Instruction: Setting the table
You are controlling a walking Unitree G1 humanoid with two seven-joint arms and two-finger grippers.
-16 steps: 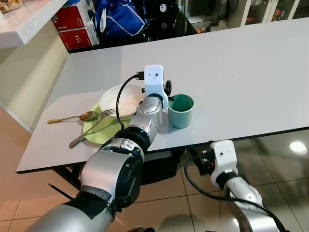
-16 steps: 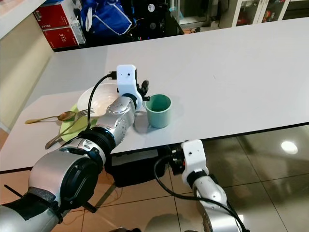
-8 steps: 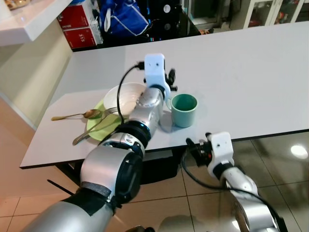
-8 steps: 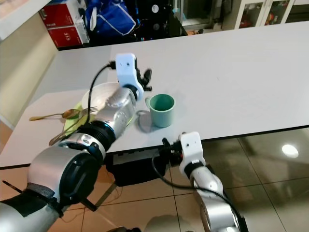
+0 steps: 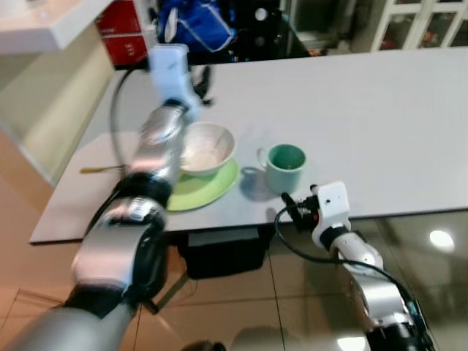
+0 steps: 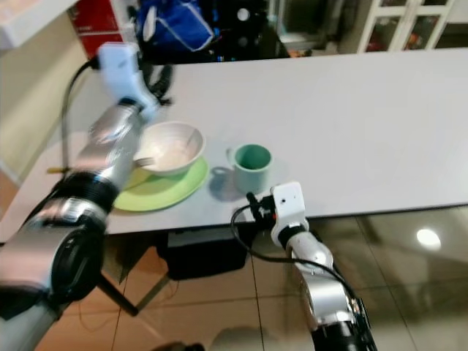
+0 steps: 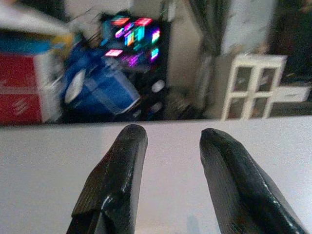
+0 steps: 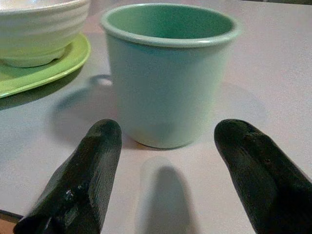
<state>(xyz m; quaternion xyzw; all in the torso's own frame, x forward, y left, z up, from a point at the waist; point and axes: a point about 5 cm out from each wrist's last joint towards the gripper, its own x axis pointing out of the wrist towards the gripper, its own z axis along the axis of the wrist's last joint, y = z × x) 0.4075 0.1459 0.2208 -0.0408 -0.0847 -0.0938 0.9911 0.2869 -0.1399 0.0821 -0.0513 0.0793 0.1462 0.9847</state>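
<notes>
A long pale grey desk stands on a glossy tan tiled floor that mirrors a ceiling light. Far left, red boxes and a blue bag sit against dark shelving. Far right stands a white glass-fronted cabinet. A cream wall runs along the left.

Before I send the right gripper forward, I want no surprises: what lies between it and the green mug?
Nothing: bare white table between the open right gripper and the green mug, seen in the right wrist view.

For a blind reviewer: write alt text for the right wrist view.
A green mug stands on the white table, straight ahead of the open right gripper, whose two black fingers do not touch it. Beside the mug, a white bowl sits on a green plate.
</notes>
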